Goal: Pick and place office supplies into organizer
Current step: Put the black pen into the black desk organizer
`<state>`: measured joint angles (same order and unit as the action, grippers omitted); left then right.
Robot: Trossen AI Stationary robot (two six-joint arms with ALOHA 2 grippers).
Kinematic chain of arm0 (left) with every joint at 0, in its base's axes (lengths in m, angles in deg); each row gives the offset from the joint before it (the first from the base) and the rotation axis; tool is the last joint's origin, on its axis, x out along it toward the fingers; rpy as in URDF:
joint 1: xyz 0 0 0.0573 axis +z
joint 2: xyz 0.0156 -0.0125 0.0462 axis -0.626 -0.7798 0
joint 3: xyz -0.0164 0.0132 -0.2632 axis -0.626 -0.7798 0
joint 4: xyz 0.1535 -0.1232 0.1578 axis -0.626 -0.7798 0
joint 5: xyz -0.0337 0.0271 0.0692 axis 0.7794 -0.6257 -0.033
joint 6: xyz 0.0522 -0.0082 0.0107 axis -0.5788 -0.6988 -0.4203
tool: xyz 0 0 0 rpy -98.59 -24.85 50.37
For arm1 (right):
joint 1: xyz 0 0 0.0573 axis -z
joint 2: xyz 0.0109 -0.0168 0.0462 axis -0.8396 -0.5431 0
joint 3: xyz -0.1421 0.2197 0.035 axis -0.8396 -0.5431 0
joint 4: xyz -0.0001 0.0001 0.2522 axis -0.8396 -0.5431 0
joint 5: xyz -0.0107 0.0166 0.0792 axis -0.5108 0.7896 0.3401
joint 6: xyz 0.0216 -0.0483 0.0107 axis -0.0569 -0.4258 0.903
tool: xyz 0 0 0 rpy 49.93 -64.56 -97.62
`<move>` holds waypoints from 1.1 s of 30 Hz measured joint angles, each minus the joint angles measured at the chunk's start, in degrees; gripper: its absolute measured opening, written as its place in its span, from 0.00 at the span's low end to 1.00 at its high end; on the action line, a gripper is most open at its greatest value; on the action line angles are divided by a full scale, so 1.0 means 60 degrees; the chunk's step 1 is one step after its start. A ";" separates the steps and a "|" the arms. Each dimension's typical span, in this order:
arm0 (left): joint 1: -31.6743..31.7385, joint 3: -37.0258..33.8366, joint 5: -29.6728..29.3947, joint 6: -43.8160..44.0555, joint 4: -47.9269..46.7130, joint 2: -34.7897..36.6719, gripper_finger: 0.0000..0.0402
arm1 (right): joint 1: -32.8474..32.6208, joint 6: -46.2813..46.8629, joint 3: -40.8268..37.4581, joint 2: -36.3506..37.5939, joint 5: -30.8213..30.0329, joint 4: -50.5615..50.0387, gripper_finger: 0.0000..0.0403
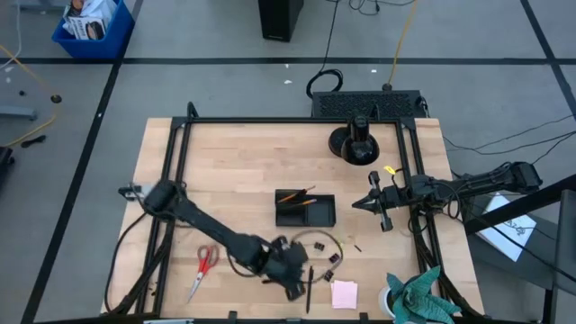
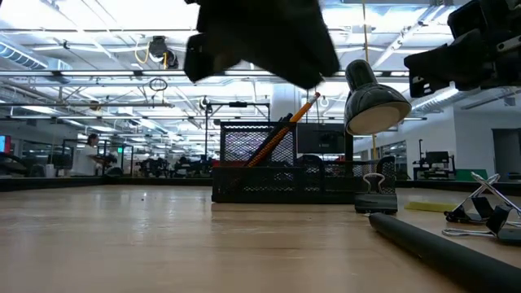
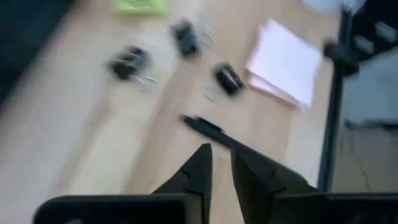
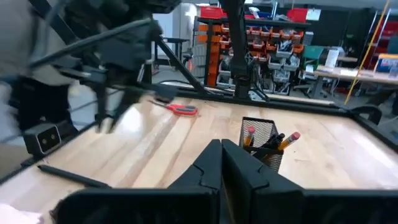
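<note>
My left gripper (image 1: pixel 294 274) (image 3: pixel 222 152) hangs above the table near its near edge, fingers a narrow gap apart and empty. Just beyond its tips a thin black pen (image 1: pixel 309 288) (image 3: pixel 208 127) lies flat on the wood. Small black binder clips (image 3: pixel 130 62) (image 1: pixel 322 246) and the pink sticky-note pad (image 1: pixel 344 293) (image 3: pixel 286 62) lie close by. The black organizer (image 1: pixel 304 213) (image 4: pixel 261 140) stands mid-table with orange pencils (image 4: pixel 289 140) leaning in it. Red-handled scissors (image 1: pixel 203 268) lie to the left. My right gripper (image 1: pixel 355 203) (image 4: pixel 221 146) waits right of the organizer, shut and empty.
A round black stand base (image 1: pixel 354 144) sits at the far side and a small yellow piece (image 1: pixel 390 169) beside it. A teal-green plant stands at the near right corner. A black frame rail (image 1: pixel 171 180) borders the table; bare wood lies left of the organizer.
</note>
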<state>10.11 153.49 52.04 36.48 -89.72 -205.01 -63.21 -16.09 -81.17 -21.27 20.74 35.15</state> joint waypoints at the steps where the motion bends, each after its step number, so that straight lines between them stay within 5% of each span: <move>1: -0.0031 0.0306 0.0155 -0.0221 0.0067 -0.0256 0.12 | 0.0000 -0.0102 0.0000 -0.0003 0.0000 0.0003 0.01; 5: -0.0114 0.1144 0.0645 -0.1298 0.0402 -0.0958 0.02 | 0.0000 -0.0244 0.0002 -0.0001 -0.0002 0.0071 0.01; 11: -0.0084 0.1304 0.1123 -0.2159 0.1284 -0.1624 0.02 | 0.0000 -0.0001 0.0000 -0.0007 -0.0001 0.0270 0.01; 33: 0.0493 0.1322 0.2194 -0.2269 0.1220 -0.2651 0.02 | 0.0000 0.0728 0.0001 -0.0007 0.0000 0.0411 0.01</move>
<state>13.07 161.42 65.20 22.86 -82.40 -220.92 -63.21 -11.72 -81.16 -21.31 20.74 37.61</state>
